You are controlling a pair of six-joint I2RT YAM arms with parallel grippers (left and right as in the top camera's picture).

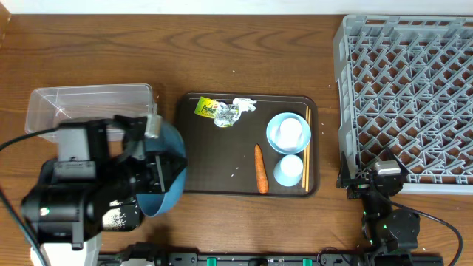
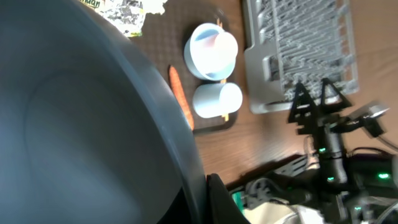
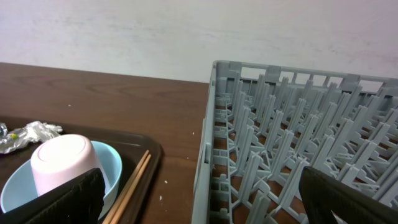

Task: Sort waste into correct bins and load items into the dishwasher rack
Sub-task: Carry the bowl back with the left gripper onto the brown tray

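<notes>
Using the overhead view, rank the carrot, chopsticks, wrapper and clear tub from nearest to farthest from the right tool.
1. chopsticks, on the right edge of the tray, nearest the right tool.
2. carrot, lower middle of the tray.
3. wrapper, by the tray's top edge.
4. clear tub, far left, off the tray.

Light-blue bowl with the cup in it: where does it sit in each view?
Overhead: light-blue bowl right of centre, on the brown tray.
Left wrist: bowl at top centre.
Right wrist: bowl at bottom left.
Shared landmark: grey dishwasher rack, right of the bowl in every view.
</notes>
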